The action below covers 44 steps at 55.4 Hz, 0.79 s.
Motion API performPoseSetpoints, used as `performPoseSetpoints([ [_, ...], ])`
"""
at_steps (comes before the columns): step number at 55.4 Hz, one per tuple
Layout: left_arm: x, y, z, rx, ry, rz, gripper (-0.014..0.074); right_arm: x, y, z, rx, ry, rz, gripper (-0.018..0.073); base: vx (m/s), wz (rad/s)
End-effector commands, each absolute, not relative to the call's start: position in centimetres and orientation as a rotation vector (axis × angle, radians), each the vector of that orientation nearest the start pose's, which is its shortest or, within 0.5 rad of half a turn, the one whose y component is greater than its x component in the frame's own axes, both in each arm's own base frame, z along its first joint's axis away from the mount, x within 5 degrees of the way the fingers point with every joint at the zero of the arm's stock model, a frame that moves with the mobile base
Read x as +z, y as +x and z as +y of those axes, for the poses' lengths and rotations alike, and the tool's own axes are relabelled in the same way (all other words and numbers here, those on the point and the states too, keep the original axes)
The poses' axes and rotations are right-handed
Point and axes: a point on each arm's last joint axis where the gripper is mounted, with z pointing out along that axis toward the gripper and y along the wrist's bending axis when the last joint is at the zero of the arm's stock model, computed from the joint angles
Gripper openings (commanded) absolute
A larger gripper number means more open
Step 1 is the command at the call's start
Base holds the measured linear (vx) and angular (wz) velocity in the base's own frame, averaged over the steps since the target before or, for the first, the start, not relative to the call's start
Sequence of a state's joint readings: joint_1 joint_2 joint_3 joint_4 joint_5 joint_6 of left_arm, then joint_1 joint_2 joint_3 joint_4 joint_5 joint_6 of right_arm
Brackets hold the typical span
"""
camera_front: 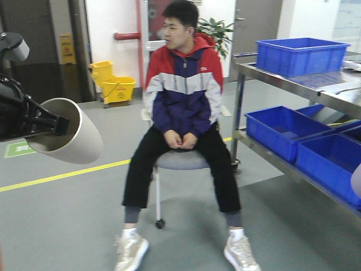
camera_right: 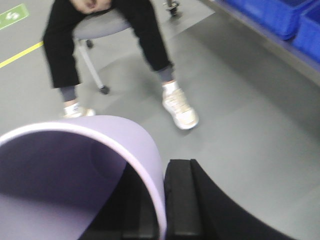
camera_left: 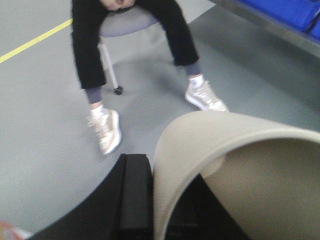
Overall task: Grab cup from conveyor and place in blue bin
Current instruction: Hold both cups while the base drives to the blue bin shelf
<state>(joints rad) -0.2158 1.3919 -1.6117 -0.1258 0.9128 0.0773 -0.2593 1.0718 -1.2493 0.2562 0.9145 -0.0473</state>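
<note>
A beige cup (camera_front: 70, 144) hangs on its side at the left of the front view, mouth toward the camera. My left gripper (camera_front: 59, 125) is shut on its wall. In the left wrist view one finger (camera_left: 135, 190) presses the outside of the beige cup (camera_left: 235, 165) and the other sits inside it. My right gripper (camera_right: 159, 175) is shut on the rim of a lavender cup (camera_right: 65, 165), of which only a sliver (camera_front: 357, 180) shows at the front view's right edge. Blue bins (camera_front: 299, 55) (camera_front: 282, 130) stand on a steel rack at the right. The conveyor is out of view.
A person in a red, white and navy jacket (camera_front: 183, 84) sits on a stool (camera_front: 177, 161) straight ahead, feet on the grey floor. The steel rack (camera_front: 293, 84) runs along the right. A yellow mop bucket (camera_front: 115, 84) stands at the back, and a yellow line (camera_front: 62, 175) crosses the floor.
</note>
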Motion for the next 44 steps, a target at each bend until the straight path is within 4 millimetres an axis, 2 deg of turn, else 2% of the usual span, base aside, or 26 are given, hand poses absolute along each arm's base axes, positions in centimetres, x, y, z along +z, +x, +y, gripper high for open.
performPoseSetpoints([
  [1, 47.89, 27.64, -7.15, -0.258, 0.265, 2.019, -0.0006, 44.19, 20.18, -3.57, 0.128, 0.284, 2.054, -0.0009, 0.28, -0.38],
  [44, 47.89, 27.64, -7.15, -0.258, 0.265, 2.019, -0.0006, 44.17, 20.17, -3.54, 0.131, 0.285, 2.056, -0.0009, 0.35, -0.23],
])
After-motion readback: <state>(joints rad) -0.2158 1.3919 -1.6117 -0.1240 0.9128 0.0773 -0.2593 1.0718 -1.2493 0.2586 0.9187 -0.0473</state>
